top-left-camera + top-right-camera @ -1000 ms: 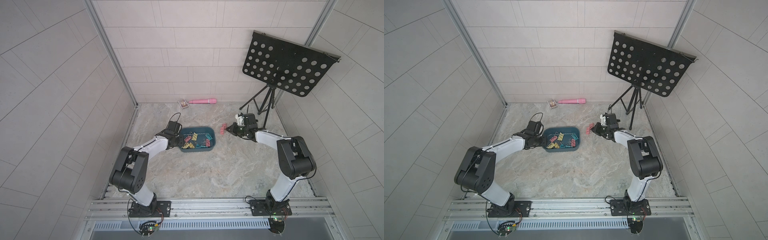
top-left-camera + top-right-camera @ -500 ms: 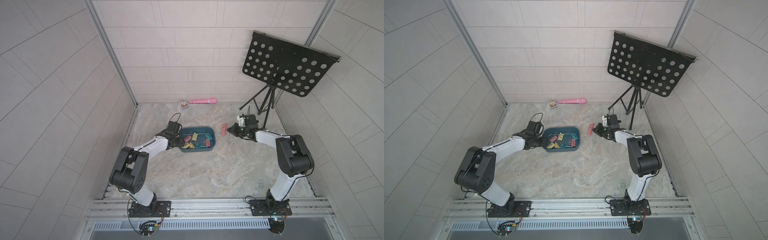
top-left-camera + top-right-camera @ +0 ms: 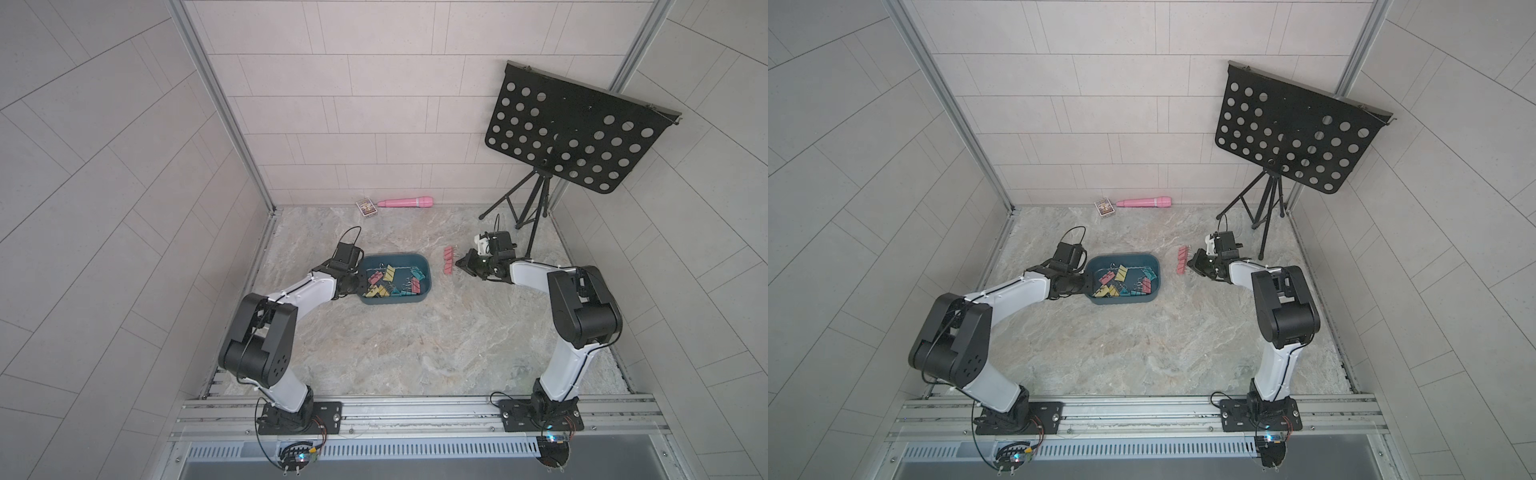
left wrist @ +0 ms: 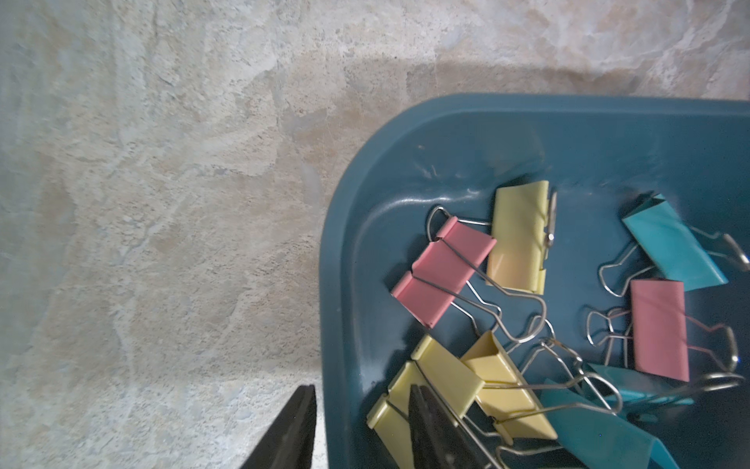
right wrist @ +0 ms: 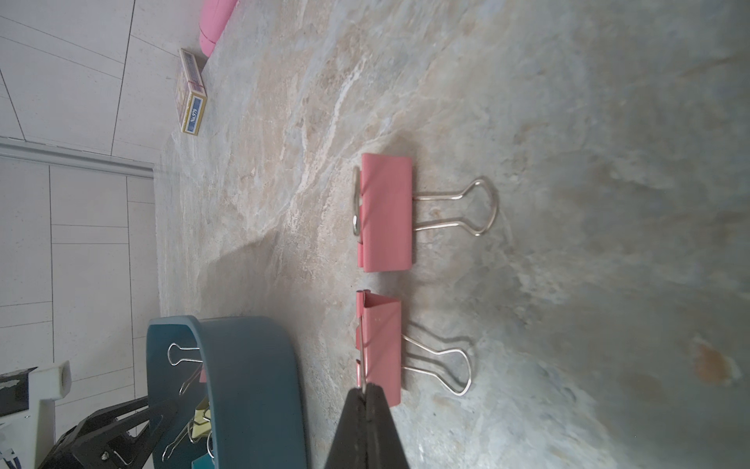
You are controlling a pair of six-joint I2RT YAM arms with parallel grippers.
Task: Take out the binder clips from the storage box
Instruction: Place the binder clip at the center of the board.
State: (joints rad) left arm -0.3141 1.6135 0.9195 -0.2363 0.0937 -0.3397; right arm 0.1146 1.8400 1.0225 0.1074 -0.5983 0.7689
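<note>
Right of storage box in a top view, right gripper sits low beside row of pink clips on worktop. Wrist view: fingers closed, seemingly pinching upright wire handle of nearest pink clip, body resting on worktop. Advice: open slightly, back straight off, avoid snagging loop. Other binder clips lie tangled in box, lower right of left wrist frame. Left gripper fingers astride box wall; clamped or not, cannot tell. Keep box steady; pick single free loop next.
</note>
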